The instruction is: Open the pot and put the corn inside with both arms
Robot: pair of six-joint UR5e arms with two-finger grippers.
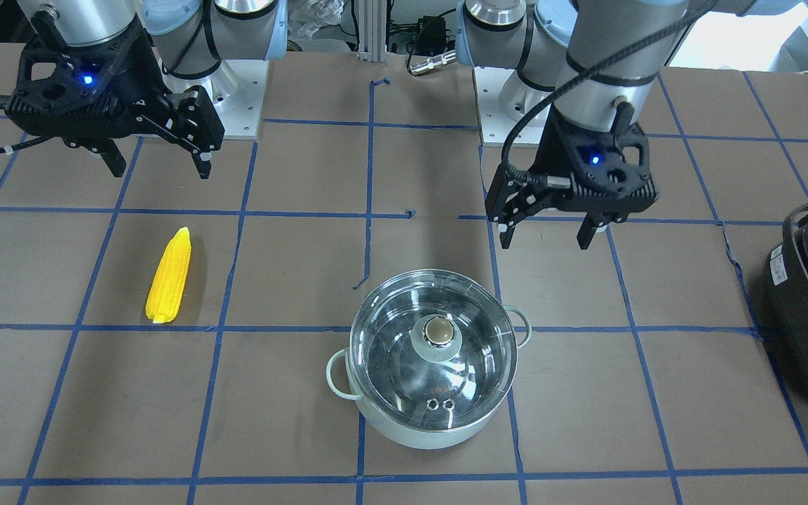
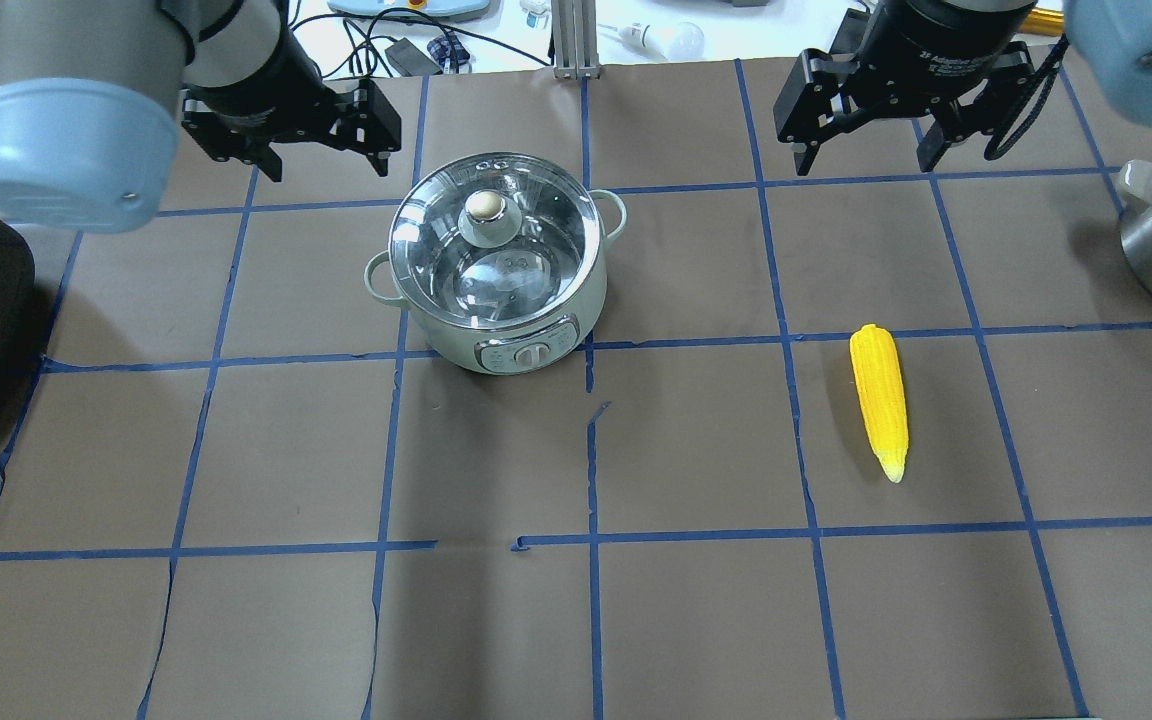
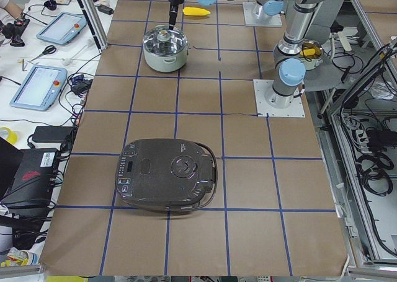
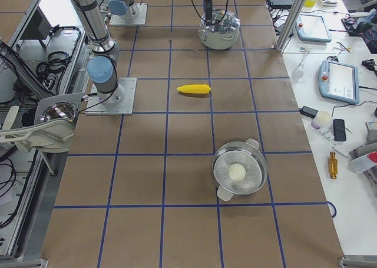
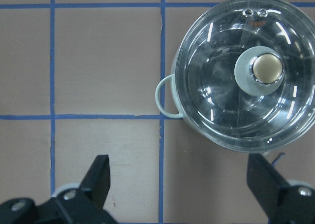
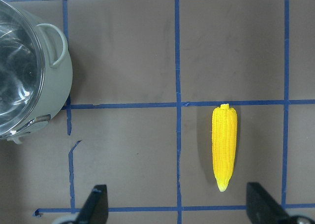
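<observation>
Lid (image 1: 404, 372) removal looks like the step in hand, since in the front-facing view the glass cover sits shut on the pot (image 1: 439, 431). There the left tool (image 1: 546, 237) hangs raised above the worktop (image 1: 691, 393), off to one side of the pot, jaws wide apart and empty. The right tool (image 1: 158, 168) hangs likewise spread and empty, near the corn (image 1: 169, 275), which lies flat and well apart from the pot.

From overhead, the left tool appears beside the pot, not over the knob (image 2: 484, 207). To do this well, I judge it should centre over the knob, come straight down, close squarely, and lift vertically so the glass does not snag the rim. The knob is small and rounded, so an off-centre pinch could slip.

In the left wrist view, the fingers (image 5: 98, 179) frame bare worktop with nothing between them, and the knob lies ahead and to one side.

In the right wrist view, the corn lies lengthwise ahead of the spread fingers (image 6: 261, 204), untouched. A grip across its thicker half should hold best.
</observation>
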